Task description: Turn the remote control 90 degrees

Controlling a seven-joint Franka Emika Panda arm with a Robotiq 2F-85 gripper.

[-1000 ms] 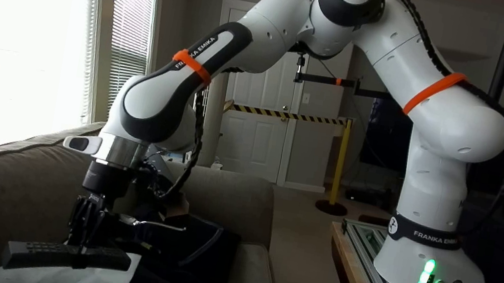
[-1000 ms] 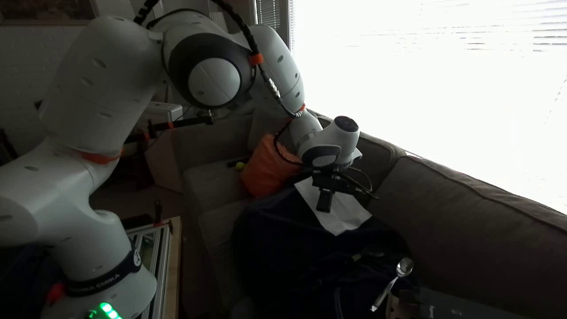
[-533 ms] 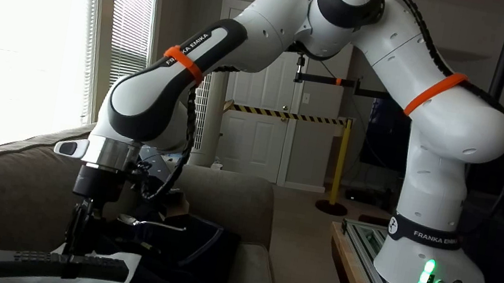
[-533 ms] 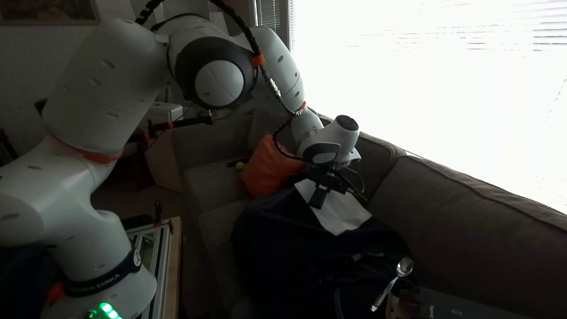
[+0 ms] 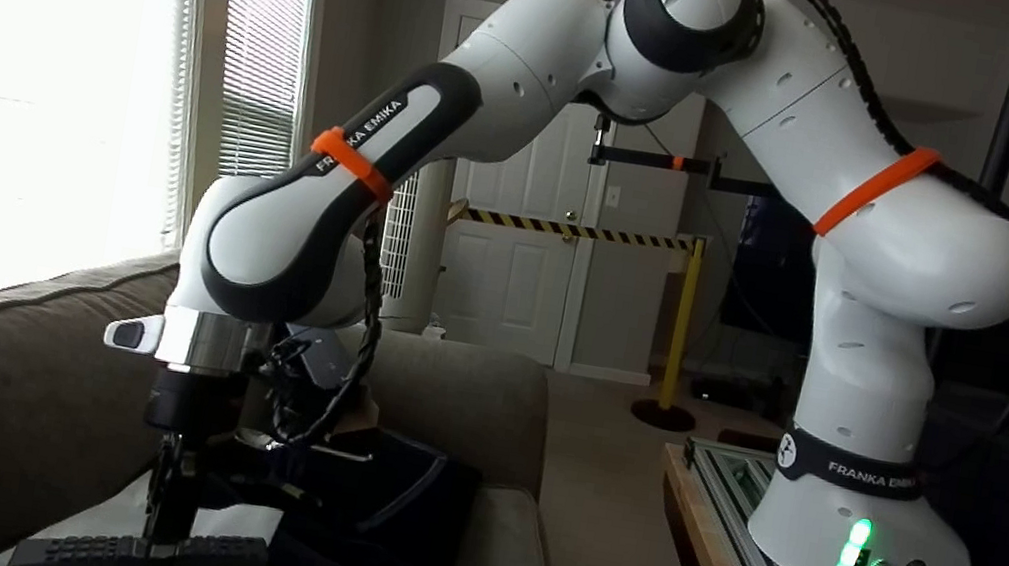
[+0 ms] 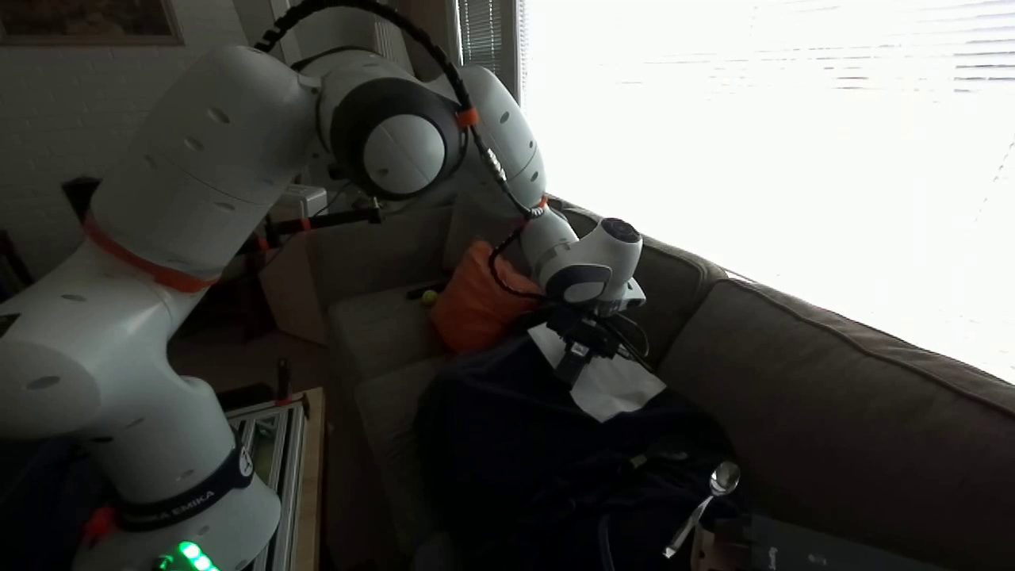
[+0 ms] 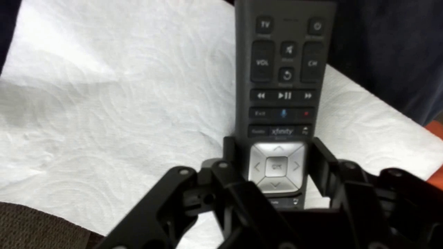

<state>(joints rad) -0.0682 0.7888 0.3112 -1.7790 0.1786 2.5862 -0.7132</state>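
The remote control (image 7: 283,79) is a dark oblong bar, buttons up, with a silver pad near my fingers. My gripper (image 7: 271,155) is shut on it across its width, one finger against each long side. In an exterior view the remote (image 5: 217,562) lies level below the gripper (image 5: 166,533), over the white paper sheet (image 5: 244,520). In an exterior view it also shows (image 6: 569,369) under the gripper (image 6: 580,345). The sheet fills much of the wrist view (image 7: 121,114). I cannot tell whether the remote touches the sheet. Its near end is hidden behind the gripper.
Dark cloth (image 6: 507,452) lies around the sheet on the sofa (image 6: 833,396). An orange bag (image 6: 480,305) stands beside it. A spoon (image 6: 702,507) lies further along near a box (image 6: 825,547). The sofa backrest (image 5: 12,387) rises close to the arm.
The arm has come down with the remote in the gripper, bringing it lower over the white sheet. The remote first shifted left in an exterior view, then slightly back right. The grip looks unchanged.
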